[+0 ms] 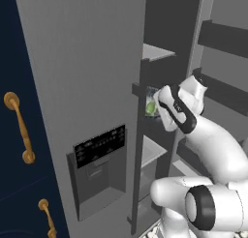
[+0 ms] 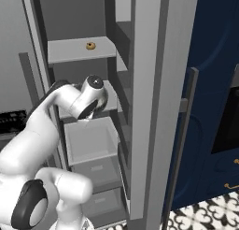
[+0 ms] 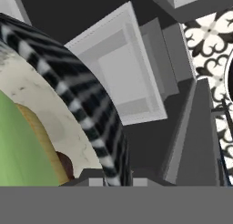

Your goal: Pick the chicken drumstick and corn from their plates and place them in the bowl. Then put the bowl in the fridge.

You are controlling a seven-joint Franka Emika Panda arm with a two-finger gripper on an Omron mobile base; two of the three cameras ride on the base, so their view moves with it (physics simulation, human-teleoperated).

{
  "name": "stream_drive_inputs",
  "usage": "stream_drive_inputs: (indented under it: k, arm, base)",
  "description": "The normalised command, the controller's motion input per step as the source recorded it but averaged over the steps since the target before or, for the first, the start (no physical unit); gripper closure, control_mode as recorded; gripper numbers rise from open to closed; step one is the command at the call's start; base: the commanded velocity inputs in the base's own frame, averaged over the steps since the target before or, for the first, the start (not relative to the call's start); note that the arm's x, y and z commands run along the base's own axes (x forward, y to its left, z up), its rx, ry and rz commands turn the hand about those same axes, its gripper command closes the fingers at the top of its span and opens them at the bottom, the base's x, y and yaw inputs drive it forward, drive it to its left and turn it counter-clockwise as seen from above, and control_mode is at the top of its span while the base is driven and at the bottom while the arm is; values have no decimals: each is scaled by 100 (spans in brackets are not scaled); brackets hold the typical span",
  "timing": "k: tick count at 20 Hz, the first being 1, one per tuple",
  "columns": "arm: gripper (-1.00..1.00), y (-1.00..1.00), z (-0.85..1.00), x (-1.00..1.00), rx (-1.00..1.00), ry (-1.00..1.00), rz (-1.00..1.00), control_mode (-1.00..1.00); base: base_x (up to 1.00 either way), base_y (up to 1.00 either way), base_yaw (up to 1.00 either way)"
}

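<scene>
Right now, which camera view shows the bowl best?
The hand view: the bowl shows close up, with its striped dark rim, pale inside and the green corn. The left base view shows a small part of it behind the arm. In the right base view I cannot make it out.

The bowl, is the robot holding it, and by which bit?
Yes. The gripper holds the bowl by its rim, with the corn and the chicken drumstick inside.

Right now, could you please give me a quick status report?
Hand's fingertips hidden at the bowl rim. Bowl inside the open fridge, corn and drumstick in it. Nothing visibly blocking.
</scene>
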Motion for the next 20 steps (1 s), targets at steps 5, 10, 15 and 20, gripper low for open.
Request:
stream_drive_inputs:
  k: [5, 10, 15, 20]
  arm:
    - [100, 8, -14, 83, 0, 5, 8, -100]
    - [100, 12, -39, 76, -3, 3, 1, -100]
    - [100, 3, -23, 49, -1, -4, 0, -100]
    - [-100, 5, -22, 29, 0, 0, 0, -100]
  base:
    - [0, 0, 0]
    - [0, 0, 0]
    - [0, 0, 0]
    - [0, 0, 0]
